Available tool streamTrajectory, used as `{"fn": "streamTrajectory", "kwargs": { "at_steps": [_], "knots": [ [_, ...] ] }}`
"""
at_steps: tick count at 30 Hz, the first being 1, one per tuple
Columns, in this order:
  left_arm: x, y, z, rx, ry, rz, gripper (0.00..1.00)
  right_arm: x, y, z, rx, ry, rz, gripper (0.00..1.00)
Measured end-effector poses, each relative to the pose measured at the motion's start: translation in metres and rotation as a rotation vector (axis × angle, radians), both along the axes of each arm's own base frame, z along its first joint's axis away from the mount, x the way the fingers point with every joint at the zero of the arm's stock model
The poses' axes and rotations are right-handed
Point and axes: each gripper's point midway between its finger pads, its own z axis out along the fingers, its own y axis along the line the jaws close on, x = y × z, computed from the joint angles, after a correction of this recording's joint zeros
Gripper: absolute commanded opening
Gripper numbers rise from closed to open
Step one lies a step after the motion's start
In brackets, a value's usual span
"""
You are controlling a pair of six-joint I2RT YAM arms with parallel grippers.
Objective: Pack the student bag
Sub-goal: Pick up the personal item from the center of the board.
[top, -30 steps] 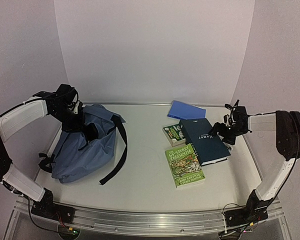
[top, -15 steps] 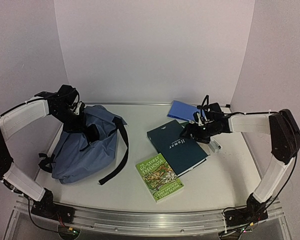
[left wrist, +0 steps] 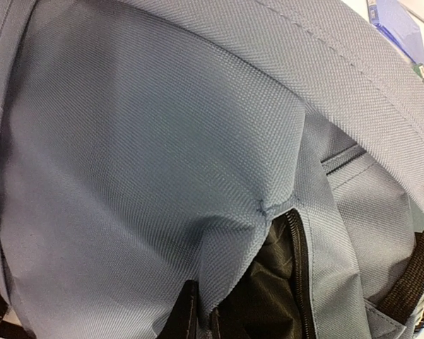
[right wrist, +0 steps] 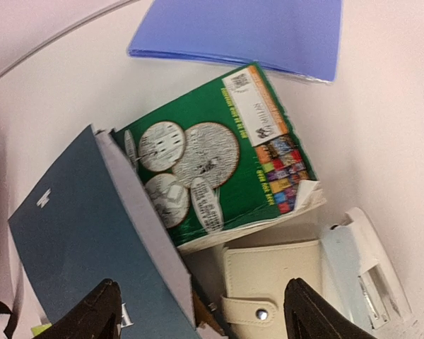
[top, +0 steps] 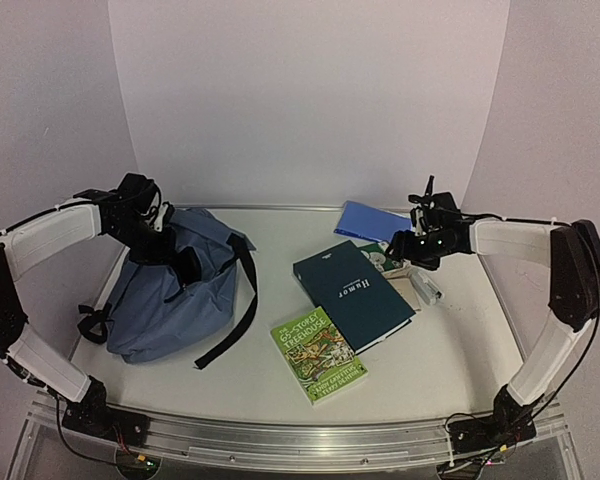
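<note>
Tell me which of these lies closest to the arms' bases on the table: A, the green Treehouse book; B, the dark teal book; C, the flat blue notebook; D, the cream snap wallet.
A: the green Treehouse book sits lowest in the top view, in front of the dark teal book, while the flat blue notebook lies farthest back.

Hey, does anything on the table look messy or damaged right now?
Yes. The teal book lies askew, overlapping the green paperback at its far edge. That paperback's cover corner looks torn or curled, beside the cream wallet. Nothing looks spilled.
</note>
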Motion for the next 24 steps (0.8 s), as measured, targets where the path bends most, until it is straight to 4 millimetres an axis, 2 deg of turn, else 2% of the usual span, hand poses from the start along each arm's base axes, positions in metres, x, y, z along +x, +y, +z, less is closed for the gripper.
{"fn": "streamTrajectory", "kwargs": {
  "at_steps": [5,10,13,16,24],
  "knots": [
    [-0.003,0.005,-0.015,0.033,0.013,0.001,0.00,-0.004,-0.028,-0.021,-0.019,0.059,-0.055,0.58],
    [0.000,0.003,-0.016,0.028,0.002,-0.015,0.00,-0.039,-0.035,-0.061,-0.047,0.174,-0.041,0.50],
    [0.001,0.000,-0.016,0.012,0.001,-0.026,0.00,-0.056,-0.039,-0.078,-0.062,0.233,-0.036,0.46],
    [0.001,-0.004,-0.020,-0.005,0.015,-0.036,0.00,-0.058,-0.043,-0.080,-0.055,0.246,-0.037,0.43],
    [-0.001,-0.010,-0.023,-0.034,0.033,-0.055,0.00,-0.053,-0.044,-0.096,-0.021,0.284,-0.024,0.43]
  ]
}}
